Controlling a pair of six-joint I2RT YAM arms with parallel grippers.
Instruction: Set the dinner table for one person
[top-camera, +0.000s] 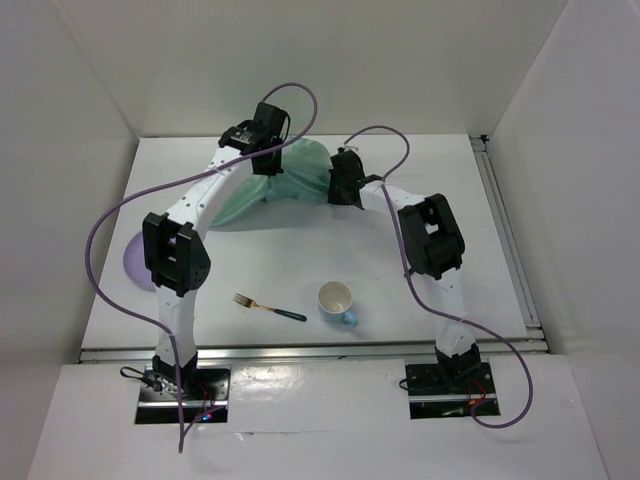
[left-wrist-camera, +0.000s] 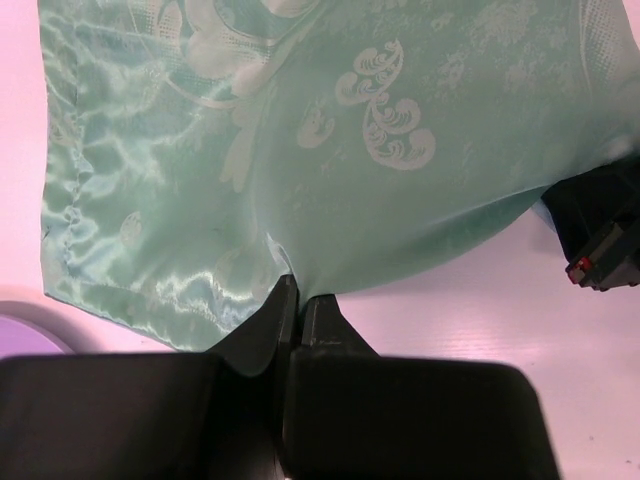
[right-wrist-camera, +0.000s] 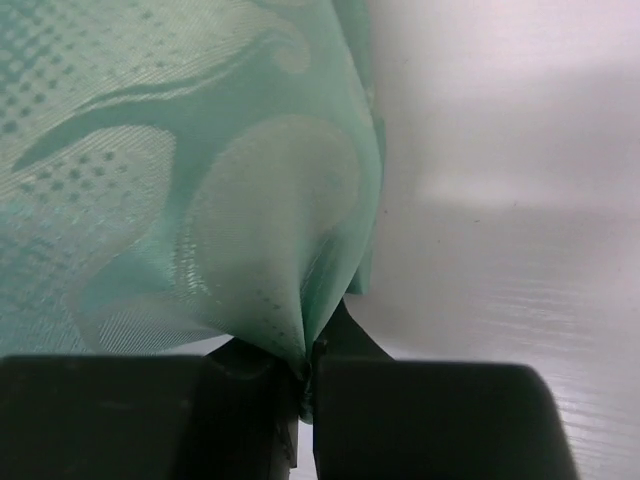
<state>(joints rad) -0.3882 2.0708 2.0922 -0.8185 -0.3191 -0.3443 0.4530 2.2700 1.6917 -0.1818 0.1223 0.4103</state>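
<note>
My left jaws are clenched on one edge of the shiny teal-green patterned cloth (left-wrist-camera: 300, 150), and my right jaws pinch another fold of it. The large white rectangular metal-railed worktop (top-camera: 300, 250) lies beneath both jaws, with the cloth bunched between them.

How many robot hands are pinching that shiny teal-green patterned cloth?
2. The left hand pinches the left side of the teal-green patterned cloth; the right hand pinches its right side.
</note>
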